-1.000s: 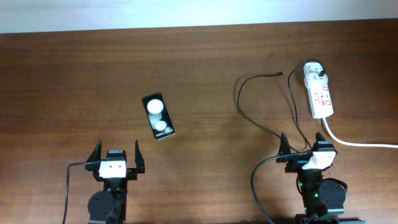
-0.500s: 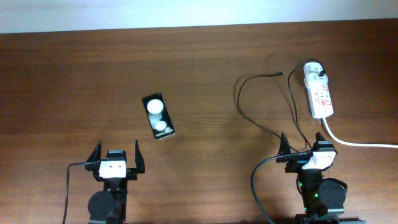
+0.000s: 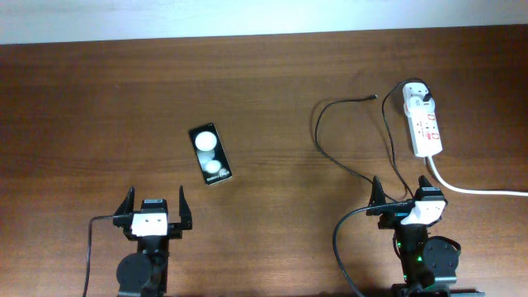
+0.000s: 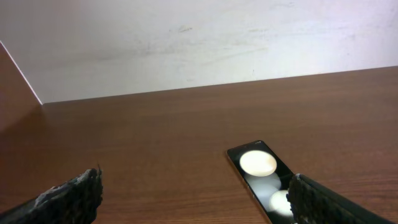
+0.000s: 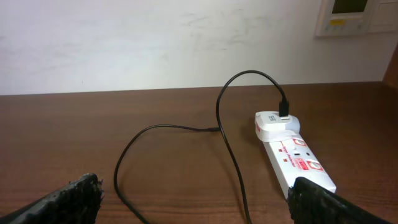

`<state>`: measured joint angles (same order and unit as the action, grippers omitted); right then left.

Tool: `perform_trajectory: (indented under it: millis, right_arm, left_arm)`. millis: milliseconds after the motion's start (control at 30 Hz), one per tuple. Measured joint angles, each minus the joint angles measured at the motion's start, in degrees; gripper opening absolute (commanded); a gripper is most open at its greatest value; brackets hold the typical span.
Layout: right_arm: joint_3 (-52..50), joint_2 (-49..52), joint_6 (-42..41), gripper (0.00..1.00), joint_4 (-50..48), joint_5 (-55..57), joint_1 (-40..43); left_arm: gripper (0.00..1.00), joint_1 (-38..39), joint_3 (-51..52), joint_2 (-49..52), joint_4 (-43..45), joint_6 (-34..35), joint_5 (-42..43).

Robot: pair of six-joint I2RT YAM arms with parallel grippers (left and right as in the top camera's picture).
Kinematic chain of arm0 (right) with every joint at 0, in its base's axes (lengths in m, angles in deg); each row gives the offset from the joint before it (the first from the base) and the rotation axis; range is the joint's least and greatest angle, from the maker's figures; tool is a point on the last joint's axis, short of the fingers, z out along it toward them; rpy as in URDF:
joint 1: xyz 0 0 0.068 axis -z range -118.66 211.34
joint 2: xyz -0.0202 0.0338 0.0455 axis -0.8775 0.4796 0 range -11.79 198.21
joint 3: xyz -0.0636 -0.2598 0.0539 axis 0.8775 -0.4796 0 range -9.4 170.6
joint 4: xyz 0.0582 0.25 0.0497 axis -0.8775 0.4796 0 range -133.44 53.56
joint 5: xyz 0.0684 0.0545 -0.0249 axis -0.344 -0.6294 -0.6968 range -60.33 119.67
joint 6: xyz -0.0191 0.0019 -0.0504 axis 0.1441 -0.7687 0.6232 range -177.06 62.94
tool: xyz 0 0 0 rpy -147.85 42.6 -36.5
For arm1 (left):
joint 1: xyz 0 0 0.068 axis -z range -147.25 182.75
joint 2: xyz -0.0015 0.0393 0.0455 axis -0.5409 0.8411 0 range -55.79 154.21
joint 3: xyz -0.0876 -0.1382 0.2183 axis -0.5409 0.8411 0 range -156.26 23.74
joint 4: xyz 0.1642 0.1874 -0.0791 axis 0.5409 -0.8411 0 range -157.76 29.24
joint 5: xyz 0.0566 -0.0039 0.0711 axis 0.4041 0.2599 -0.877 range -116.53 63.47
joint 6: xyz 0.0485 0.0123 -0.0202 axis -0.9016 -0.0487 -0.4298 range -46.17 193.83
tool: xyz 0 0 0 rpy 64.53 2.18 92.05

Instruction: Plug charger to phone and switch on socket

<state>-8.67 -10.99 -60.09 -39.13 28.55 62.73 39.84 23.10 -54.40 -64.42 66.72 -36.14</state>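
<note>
The black phone (image 3: 209, 153) lies flat on the wooden table, left of centre, showing two white round spots. My left gripper (image 3: 154, 202) sits open just below and left of it; in the left wrist view the phone (image 4: 258, 175) lies ahead, near the right finger (image 4: 329, 202). The white socket (image 3: 423, 124) lies at the far right with the charger's white adapter (image 3: 415, 95) plugged into its top end. The charger's thin black cable (image 3: 318, 132) loops left, its connector tip (image 3: 375, 96) lying free. My right gripper (image 3: 401, 188) is open below the socket, with cable loops (image 5: 224, 134) running between its fingers.
A thick white cord (image 3: 478, 190) runs from the socket's lower end off the right edge. The pale wall borders the table's far edge (image 3: 264, 37). A white wall panel (image 5: 351, 15) shows in the right wrist view. Thicker black robot cables (image 3: 338, 239) hang by each arm base.
</note>
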Motion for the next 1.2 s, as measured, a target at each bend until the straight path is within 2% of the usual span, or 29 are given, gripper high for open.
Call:
perform_trajectory:
  millis: [500, 800, 867, 1067, 1200]
  right_arm:
    - [0.00, 0.00, -0.02, 0.98, 0.00, 0.00, 0.00]
    - [0.00, 0.00, -0.02, 0.99, 0.00, 0.00, 0.00]
    - [0.00, 0.00, 0.02, 0.99, -0.02, 0.00, 0.00]
    - [0.00, 0.00, 0.02, 0.99, -0.02, 0.00, 0.00]
    - [0.00, 0.00, -0.02, 0.99, 0.00, 0.00, 0.00]
  left_arm:
    - [0.99, 0.00, -0.35, 0.00, 0.17, 0.00, 1.29]
    - [0.99, 0.00, -18.21, -0.02, -0.55, 0.00, 2.64]
    - [0.99, 0.00, -23.12, -0.02, -4.96, 0.00, 4.26]
    - [0.99, 0.00, -40.65, 0.55, -25.79, 0.07, 5.18]
    - [0.99, 0.00, -52.09, 8.09, -36.39, 1.14, 5.18]
